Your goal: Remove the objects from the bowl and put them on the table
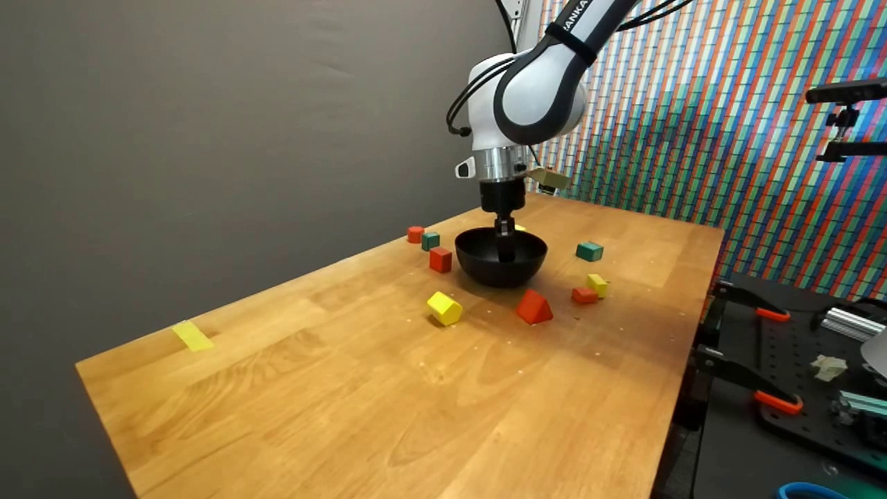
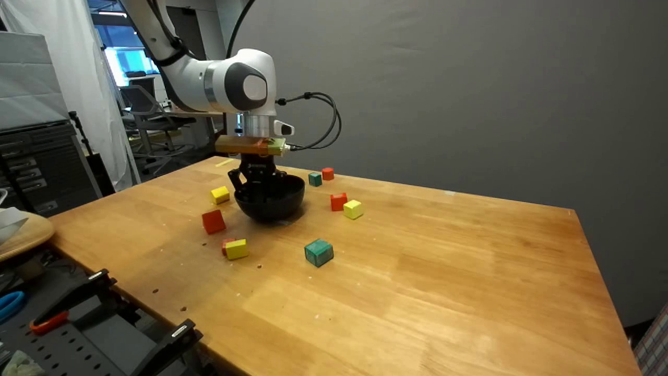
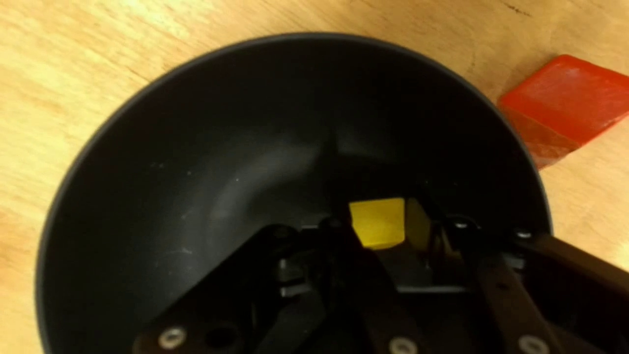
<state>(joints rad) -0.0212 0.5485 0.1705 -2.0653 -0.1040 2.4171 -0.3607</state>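
- Wooden table spans an exterior view; its nearest blocks are a yellow prism and, right of that, a red wedge.
- Just beyond stands the black bowl; in the wrist view a yellow cube sits inside it.
- Down in the bowl, the gripper has a finger on either side of the cube; whether they pinch it, I cannot tell.
- Farther off rest a green block, right, and a red block, left.
- Unloading seems nearly done: this cube appears left, though the gripper hides part of the inside.
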